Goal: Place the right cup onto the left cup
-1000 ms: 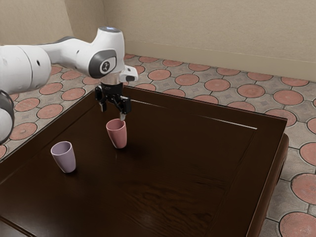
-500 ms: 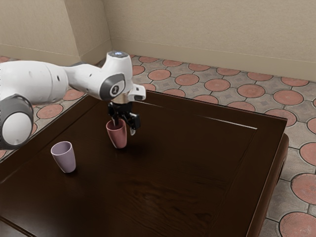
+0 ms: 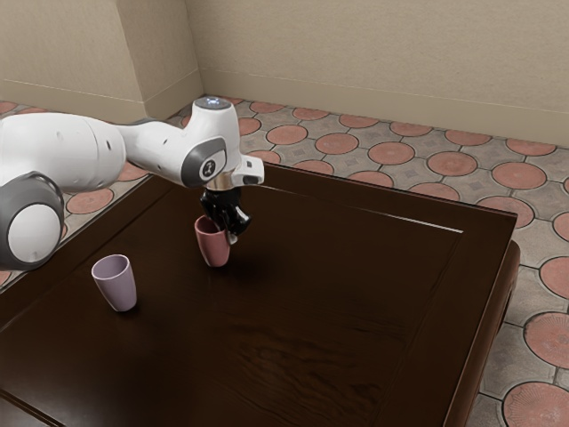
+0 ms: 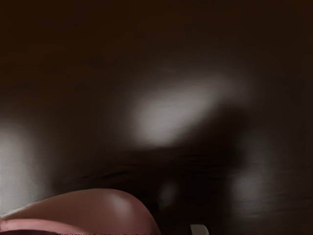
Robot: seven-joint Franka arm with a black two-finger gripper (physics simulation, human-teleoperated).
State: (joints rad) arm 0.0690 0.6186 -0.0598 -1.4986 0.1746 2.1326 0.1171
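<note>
Pink cup (image 3: 212,251), upright on the dark wooden table (image 3: 320,302), gripped at its rim by the black gripper (image 3: 226,233). The fingers have just drawn together: one reaches down inside the cup, and the other, with its pale tip (image 3: 233,238), presses the outer wall on the exterior view's right. The cup has shifted slightly towards that side, which suggests that the wall is now pinched between them. In the wrist view, the cup's rounded pink side lies close by the pale tip.

The lavender cup (image 3: 116,287) stands upright and empty, well apart towards the exterior view's left, where it was before. The white arm (image 3: 62,147) reaches in from that side, above the table.

For the task, the grasp appears to be made, but the stacking is still to come. The next move is probably a straight lift, high enough to clear the lavender cup's rim. A one-sided hold could let the cup tilt.
</note>
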